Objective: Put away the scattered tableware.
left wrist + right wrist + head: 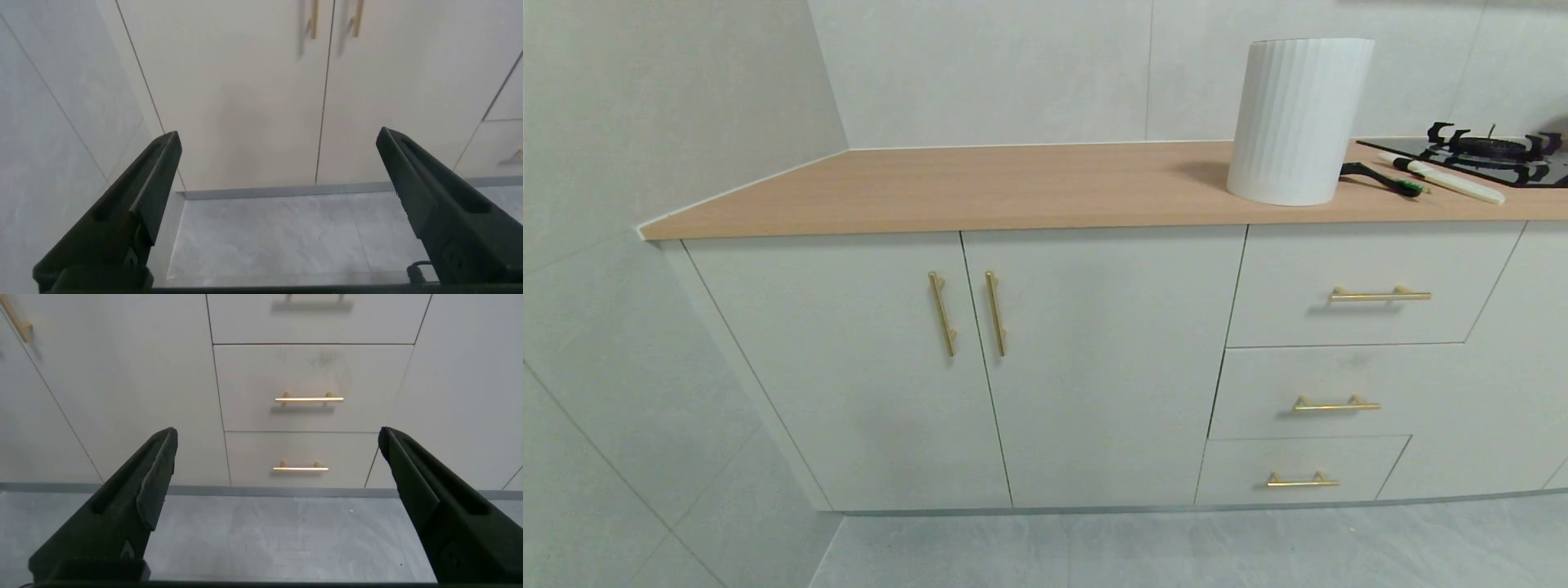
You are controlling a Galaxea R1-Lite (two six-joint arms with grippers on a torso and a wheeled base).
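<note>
Left claw wide open, empty, facing cupboard doors. Right claw likewise, facing drawers. White utensil and black-handled utensil lie on worktop, between ribbed white holder and hob.

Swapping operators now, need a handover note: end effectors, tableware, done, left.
Left end effector: open, empty, low before the cabinet doors.
Right end effector: open, empty, low before the drawers.
Black utensil and white utensil lie on the counter beside the white holder, near the stove.
Done: nothing evident. Left: both utensils to put away.
</note>
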